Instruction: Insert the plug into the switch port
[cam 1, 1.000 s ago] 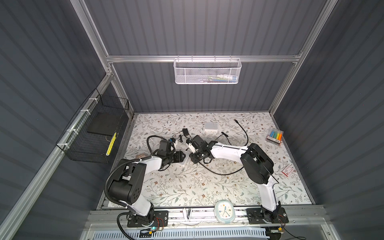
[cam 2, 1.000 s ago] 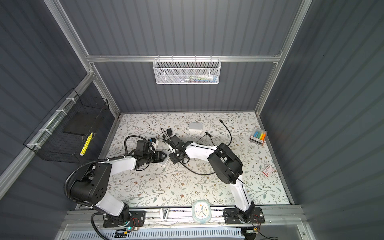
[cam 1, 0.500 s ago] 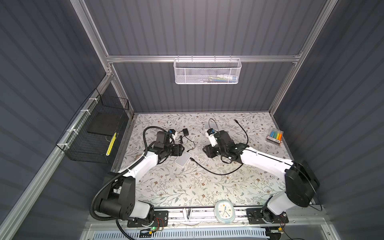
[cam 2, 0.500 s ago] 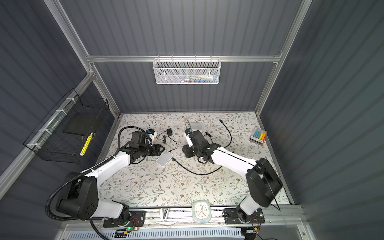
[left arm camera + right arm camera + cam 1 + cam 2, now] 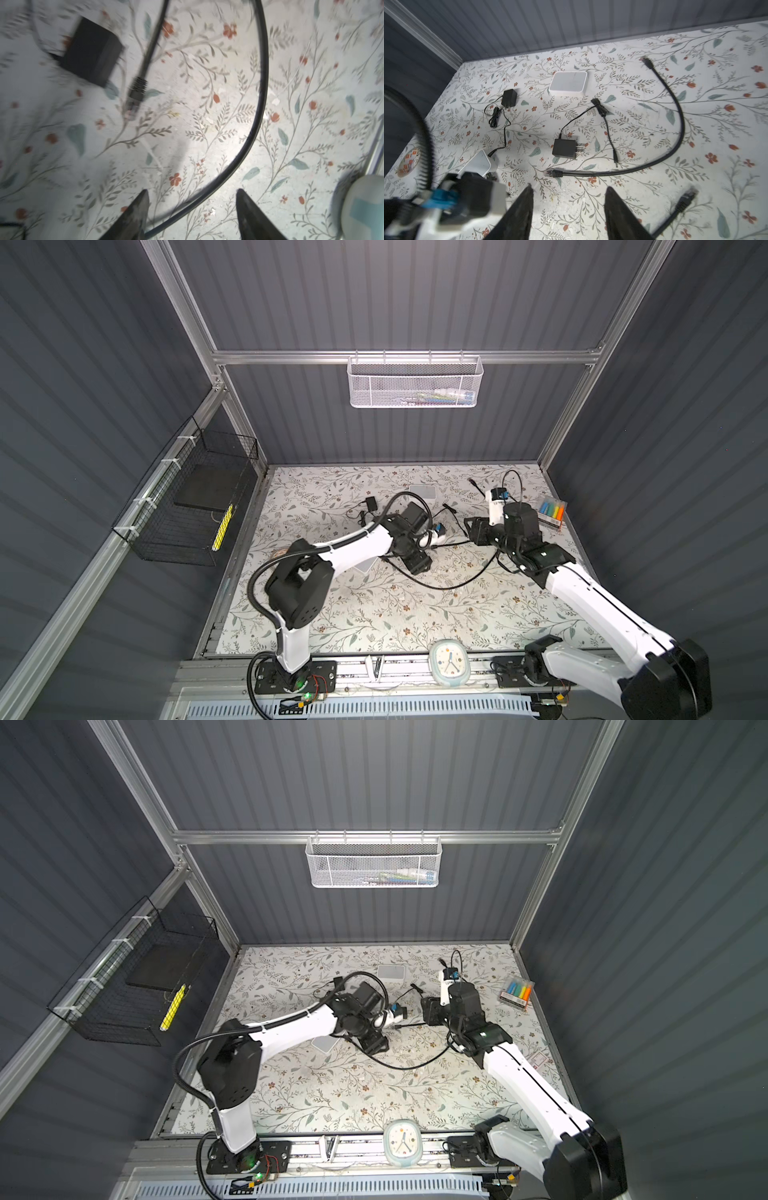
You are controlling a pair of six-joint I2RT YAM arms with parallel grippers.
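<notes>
1 plug lies loose on the counter at the end of the black cable. Its tip faces the nearer white switch, probably laid there for an easy pickup. The left fingers stand apart and empty above the cable's bend, and the right fingers are spread too, holding nothing. The white mesh basket on the back rail holds small items too blurred to name. The black wire basket holds 1 dark slab and 1 yellow stick.

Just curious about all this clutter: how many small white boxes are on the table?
2. The back white box lies near the rear wall. The front white box lies partly under the left arm. The arms could hide more.
</notes>
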